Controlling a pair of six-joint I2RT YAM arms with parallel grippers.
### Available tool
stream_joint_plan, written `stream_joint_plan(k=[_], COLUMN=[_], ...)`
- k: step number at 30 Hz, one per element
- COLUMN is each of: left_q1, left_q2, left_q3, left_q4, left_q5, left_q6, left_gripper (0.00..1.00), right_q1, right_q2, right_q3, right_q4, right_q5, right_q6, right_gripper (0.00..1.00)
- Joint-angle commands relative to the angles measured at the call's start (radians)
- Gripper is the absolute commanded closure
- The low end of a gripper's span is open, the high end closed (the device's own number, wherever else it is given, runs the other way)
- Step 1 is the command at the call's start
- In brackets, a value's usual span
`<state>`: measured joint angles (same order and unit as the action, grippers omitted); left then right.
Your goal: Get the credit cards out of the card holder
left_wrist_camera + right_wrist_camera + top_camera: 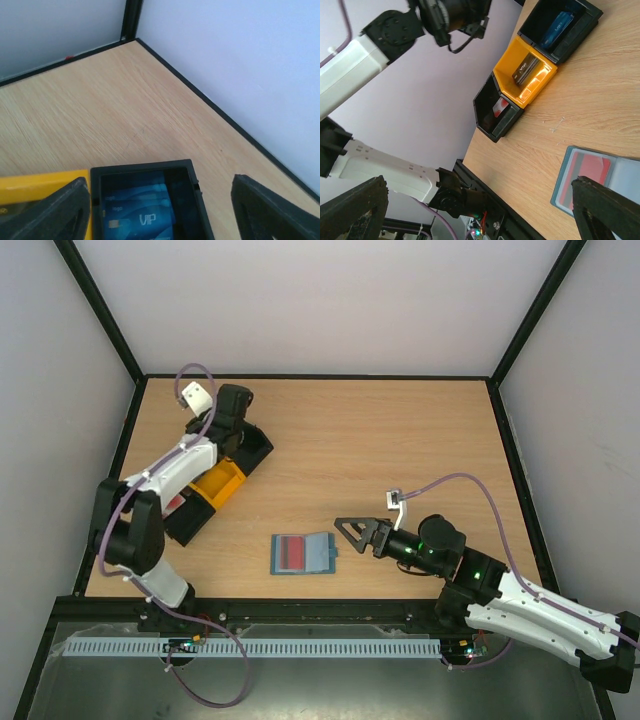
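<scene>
3 trays along the table's (400,440) left edge, 1 card each: white-red card (501,107) in near black tray (483,106), dark grey card (526,70) in yellow tray (507,82), blue card (140,217) in far black tray (142,167), under the left gripper (160,200), jaws apart, empty. Centre, bare wood around: open card holder (322,553), 1 red card (293,553) inside. Right gripper (343,536) just beside it, jaws wide, empty.

The left arm (170,472) extends forward on the left side, with the wrist pitched down. The left gripper (240,425) has its jaws spread, and nothing sits between the fingers (55,210). The right arm (520,605) reaches inward with the forearm low. The right gripper (352,533) points left, its jaws wide apart, and its fingers (607,210) are empty.
</scene>
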<state>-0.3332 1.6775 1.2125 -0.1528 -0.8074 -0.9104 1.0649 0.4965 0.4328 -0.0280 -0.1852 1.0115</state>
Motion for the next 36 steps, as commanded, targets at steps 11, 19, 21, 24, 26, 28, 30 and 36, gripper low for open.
stream_joint_plan(k=[11, 19, 21, 24, 26, 28, 30, 36], left_q1=[-0.032, -0.109, -0.152, -0.214, -0.267, -0.317, -0.362, -0.410], left_q2=[-0.485, -0.743, -0.781, -0.805, -0.806, -0.805, -0.805, -0.824], left_q3=[-0.226, -0.468, -0.529, -0.592, -0.612, -0.628, -0.642, -0.765], left_q4=[-0.219, -0.201, -0.168, -0.131, -0.118, -0.099, -0.076, 0.099], left_q5=[0.496, 0.851, 0.870, 0.904, 0.908, 0.912, 0.915, 1.049], left_q6=[0.237, 0.268, 0.230, 0.184, 0.163, 0.142, 0.118, 0.069], left_gripper=[0.00, 0.05, 0.07, 0.10, 0.13, 0.15, 0.18, 0.17], right_q1=[-0.003, -0.003, -0.003, -0.003, -0.003, -0.002, -0.003, -0.002], right_q2=[-0.049, -0.001, 0.029, 0.090, 0.148, 0.204, 0.263, 0.404], right_q3=[-0.016, -0.093, -0.102, -0.107, -0.112, -0.114, -0.107, -0.088], right_q4=[-0.131, -0.072, -0.055, -0.007, 0.037, 0.078, 0.110, 0.231], right_q5=[0.113, 0.113, 0.109, 0.081, 0.057, 0.030, 0.006, -0.043], right_q6=[0.069, 0.119, 0.121, 0.111, 0.114, 0.117, 0.116, 0.135], right_gripper=[0.02, 0.01, 0.03, 0.13, 0.23, 0.36, 0.49, 0.69])
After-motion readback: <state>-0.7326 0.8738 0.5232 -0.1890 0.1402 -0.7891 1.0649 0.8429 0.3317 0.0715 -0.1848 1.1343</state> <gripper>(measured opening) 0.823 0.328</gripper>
